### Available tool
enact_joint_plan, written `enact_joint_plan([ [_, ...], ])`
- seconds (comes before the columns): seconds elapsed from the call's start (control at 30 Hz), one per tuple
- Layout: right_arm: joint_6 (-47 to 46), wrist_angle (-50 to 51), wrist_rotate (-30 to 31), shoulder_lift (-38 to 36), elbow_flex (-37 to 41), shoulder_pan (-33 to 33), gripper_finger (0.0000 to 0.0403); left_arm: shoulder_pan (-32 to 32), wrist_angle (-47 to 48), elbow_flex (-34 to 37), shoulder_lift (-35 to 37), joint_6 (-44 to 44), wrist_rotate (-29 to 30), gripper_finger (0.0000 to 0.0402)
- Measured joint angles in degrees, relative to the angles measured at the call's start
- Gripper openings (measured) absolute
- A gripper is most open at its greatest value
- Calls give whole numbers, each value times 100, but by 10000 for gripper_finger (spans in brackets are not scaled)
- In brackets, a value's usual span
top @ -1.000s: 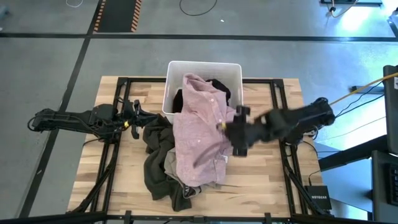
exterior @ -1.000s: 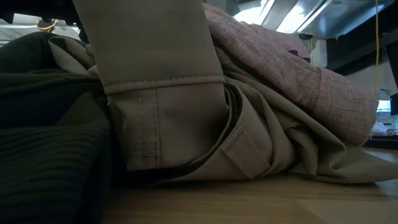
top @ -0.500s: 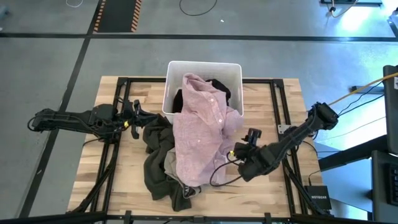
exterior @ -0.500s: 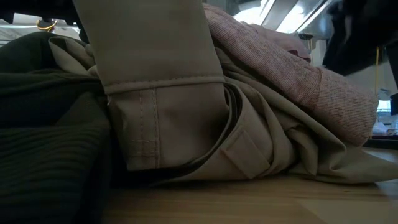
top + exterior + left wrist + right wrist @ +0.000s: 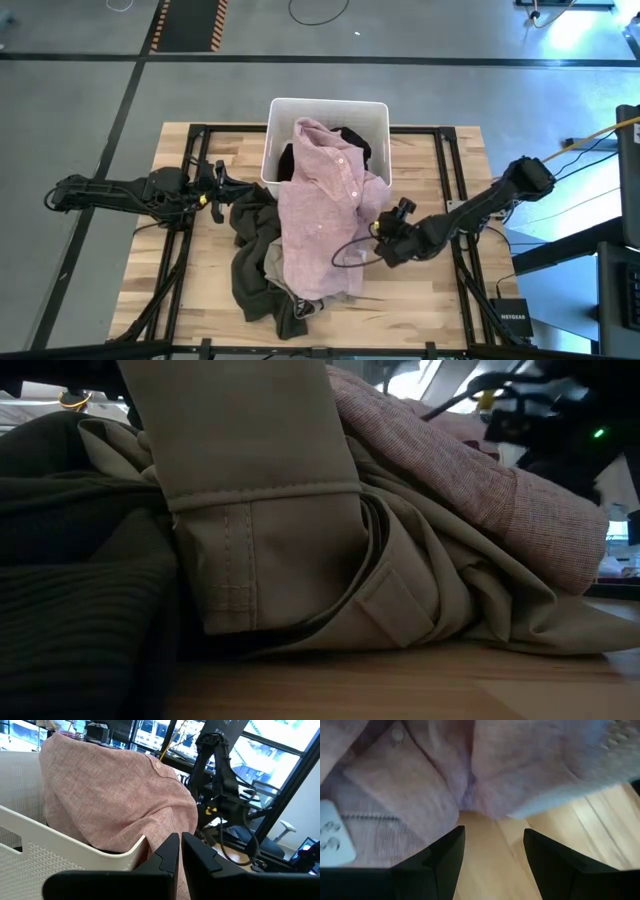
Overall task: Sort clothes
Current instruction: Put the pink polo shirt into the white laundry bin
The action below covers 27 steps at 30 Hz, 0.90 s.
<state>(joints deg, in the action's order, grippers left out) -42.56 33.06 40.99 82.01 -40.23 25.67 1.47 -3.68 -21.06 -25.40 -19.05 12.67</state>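
Note:
A pale pink shirt (image 5: 320,215) hangs out of the white bin (image 5: 375,112) over its near rim, and its lower part lies on the table on top of other clothes. Black cloth (image 5: 352,140) shows in the bin. A large olive-grey garment (image 5: 250,265) and a beige one (image 5: 270,510) lie under the shirt, resting on the table. My right gripper (image 5: 495,850) is open, low over the wood, and points at the shirt's right edge (image 5: 485,812) without touching it; it also shows in the high view (image 5: 380,232). My left gripper (image 5: 180,852) is shut and empty, left of the bin.
The bin stands at the table's far middle. Bare wood (image 5: 420,290) lies near and to the right of the clothes pile. A black cable (image 5: 345,255) loops from my right arm beside the shirt. The room's racks and a stand (image 5: 220,780) show beyond the table.
My right gripper has come down from above the shirt's right side to just over the table. It has swung toward the near edge and then back toward the shirt's right edge, its fingers now pointing at it. The clothes have stayed where they were.

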Motion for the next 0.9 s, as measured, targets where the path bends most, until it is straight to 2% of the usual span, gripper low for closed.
enact_joint_plan([
  [0.13, 756, -1190, -29, 46, 332, -374, 221, 1, -1, 0, 2, 4, 0, 15],
  [0.23, 1410, -2044, -293, 46, 383, -571, 221, -1, 2, 0, 1, 10, 0, 15],
  [0.43, 2638, -3825, -1424, 46, 383, -621, 221, -1, 3, 0, 2, -2, 0, 15],
  [0.6, 2916, -4898, -2130, 46, 381, -623, 221, -1, 5, 0, 1, -4, 0, 15],
  [0.77, 2931, -5470, -2934, 46, 381, -621, 221, -1, 4, 0, 0, -4, 0, 15],
  [0.9, 2909, -6017, -3135, 46, 381, -621, 221, 0, 4, 0, -1, -5, 0, 15],
])
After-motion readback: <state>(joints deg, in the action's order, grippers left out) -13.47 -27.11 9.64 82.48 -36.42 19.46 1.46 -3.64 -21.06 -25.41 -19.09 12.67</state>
